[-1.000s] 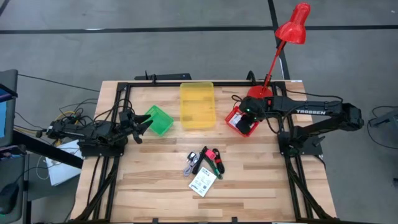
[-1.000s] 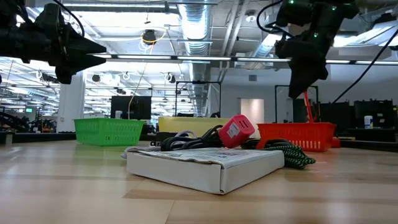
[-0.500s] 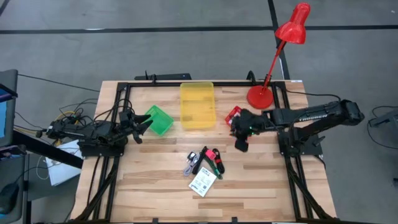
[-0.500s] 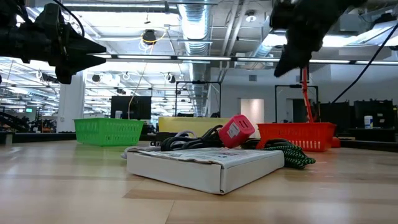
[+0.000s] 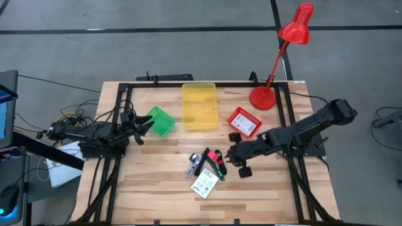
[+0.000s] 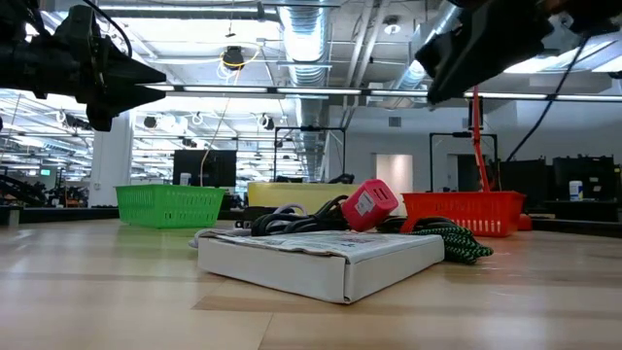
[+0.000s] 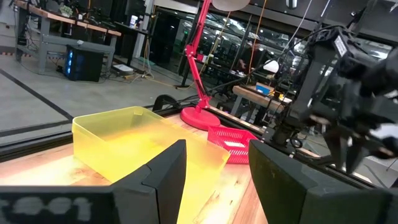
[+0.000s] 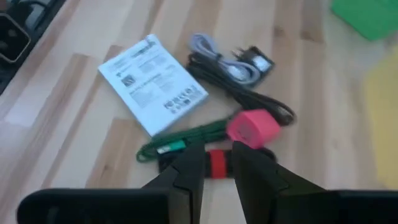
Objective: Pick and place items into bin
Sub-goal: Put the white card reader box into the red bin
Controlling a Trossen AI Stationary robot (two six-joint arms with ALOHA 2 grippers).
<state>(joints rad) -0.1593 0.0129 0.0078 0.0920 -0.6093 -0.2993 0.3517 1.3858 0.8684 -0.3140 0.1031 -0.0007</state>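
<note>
The items lie in a small pile near the table's middle (image 5: 207, 166). It holds a flat white printed packet (image 8: 152, 84), a pink block (image 8: 252, 127), a green cord (image 8: 186, 140), black and grey cables (image 8: 239, 74) and a red-and-black piece (image 8: 216, 163). In the low view the packet (image 6: 330, 258) lies flat in front, with the pink block (image 6: 369, 204) on the cables behind it. My right gripper (image 5: 242, 162) hovers open just right of the pile, touching nothing. My left gripper (image 5: 141, 125) waits open beside the green bin.
Three bins stand along the far half of the table: green (image 5: 161, 120), yellow (image 5: 199, 105) and red (image 5: 244, 121), the red one with something white inside. A red desk lamp (image 5: 264, 97) stands at the far right. Bare wood lies near and left of the pile.
My right gripper has swung from above the red bin toward the table's near edge and left. It now sits beside the item pile, with the arm stretched out low and slanted. The items and my left arm have kept still.
</note>
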